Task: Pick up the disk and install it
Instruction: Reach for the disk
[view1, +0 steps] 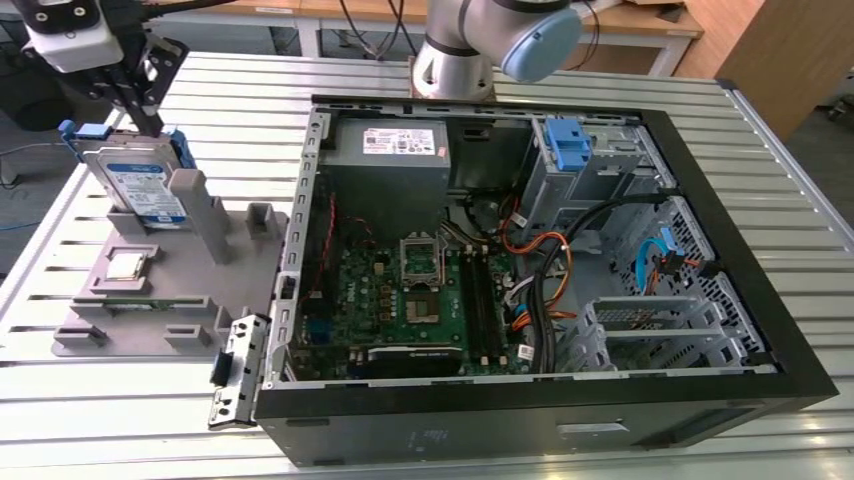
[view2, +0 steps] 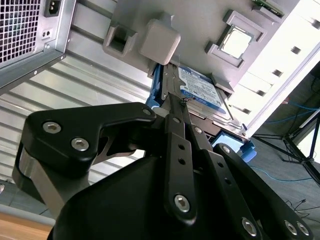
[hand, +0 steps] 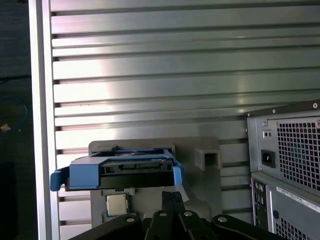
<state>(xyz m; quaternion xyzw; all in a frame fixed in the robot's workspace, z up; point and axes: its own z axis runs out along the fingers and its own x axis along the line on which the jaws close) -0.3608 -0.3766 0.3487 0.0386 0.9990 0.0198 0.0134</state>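
Exterior view: black claw (view1: 151, 128) pinched narrow.
Tip at top of silver blue-bracketed disk (view1: 140, 190), upright in grey plastic stand (view1: 160, 300).

The disk (view1: 139, 188) stands on the fixture (view1: 200, 285) at the exterior view's left of the case (view1: 534, 402).

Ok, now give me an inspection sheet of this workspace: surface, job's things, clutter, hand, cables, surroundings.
surface: slatted metal table carrying a grey fixture and an open computer case.
job's things: disk stands upright in the fixture, not yet in the case.
clutter: processor chip on the fixture; metal bracket beside the case.
hand: the hand is at the disk's top edge; it holds nothing.
cables: orange, black and blue cables inside the case.
surroundings: arm base behind the case; wooden panel beyond the table.
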